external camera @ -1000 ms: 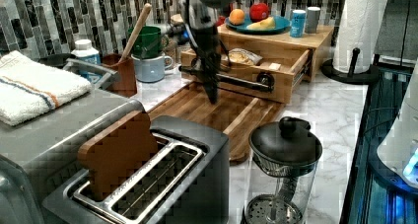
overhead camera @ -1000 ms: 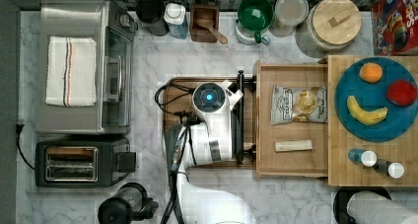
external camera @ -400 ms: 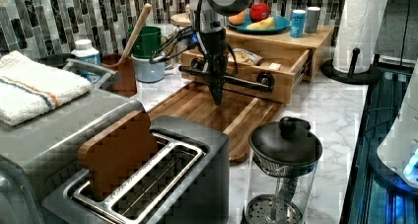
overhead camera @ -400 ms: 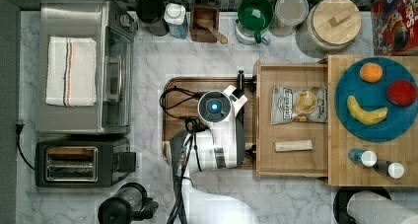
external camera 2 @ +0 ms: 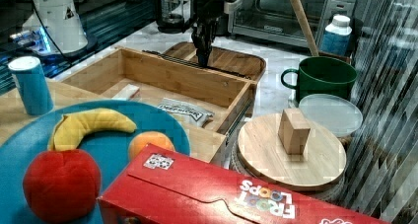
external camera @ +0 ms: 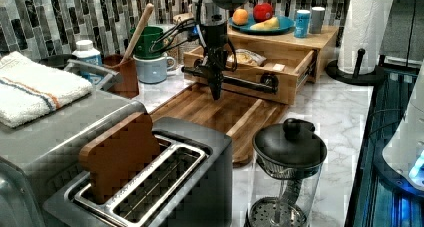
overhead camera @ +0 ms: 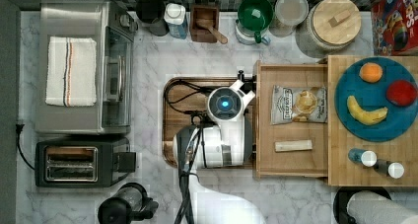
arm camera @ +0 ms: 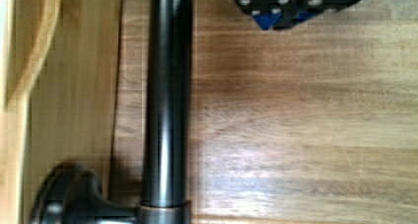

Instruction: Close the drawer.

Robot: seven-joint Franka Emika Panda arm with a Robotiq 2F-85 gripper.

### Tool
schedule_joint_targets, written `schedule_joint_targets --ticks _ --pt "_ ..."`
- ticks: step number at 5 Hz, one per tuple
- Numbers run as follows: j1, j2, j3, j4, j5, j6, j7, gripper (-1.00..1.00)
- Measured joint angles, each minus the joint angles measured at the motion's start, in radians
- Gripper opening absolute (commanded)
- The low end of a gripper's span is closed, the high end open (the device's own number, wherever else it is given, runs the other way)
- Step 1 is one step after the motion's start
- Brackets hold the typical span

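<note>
The drawer (overhead camera: 291, 161) stands pulled out from under the butcher-block top (overhead camera: 340, 177), in the top view's right half. It holds a chip bag (overhead camera: 298, 104) and a small pale bar (overhead camera: 293, 145). Its black bar handle (external camera: 242, 82) (arm camera: 167, 100) runs along the front edge. My gripper (external camera: 216, 93) (external camera 2: 202, 60) points straight down just in front of the handle, low over the brown tray (external camera: 220, 112). It is shut with nothing in it, and its fingertips (arm camera: 268, 19) sit beside the bar, apart from it. From above, my wrist (overhead camera: 224, 104) covers the gripper.
A blue plate (overhead camera: 379, 130) with fruit and two small bottles (overhead camera: 362, 157) sit on the block top. Behind the drawer stand a green mug (overhead camera: 255, 14), a lidded jar (overhead camera: 335, 21) and a utensil holder (overhead camera: 204, 21). A toaster oven (overhead camera: 81, 66), toaster (overhead camera: 79, 162) and French press (external camera: 287, 157) stand beyond the tray.
My arm has shifted toward the top view's right, bringing the gripper closer to the drawer handle. The drawer itself has not moved.
</note>
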Motion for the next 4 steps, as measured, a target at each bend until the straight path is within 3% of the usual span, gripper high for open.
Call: schedule_joint_targets --ticks 1,4 --pt "-0.043 0.008 -0.004 0.018 0.007 -0.017 -0.058 -1.0" --pt "-0.069 0.01 -0.065 0.023 0.014 0.002 -0.222 -1.0"
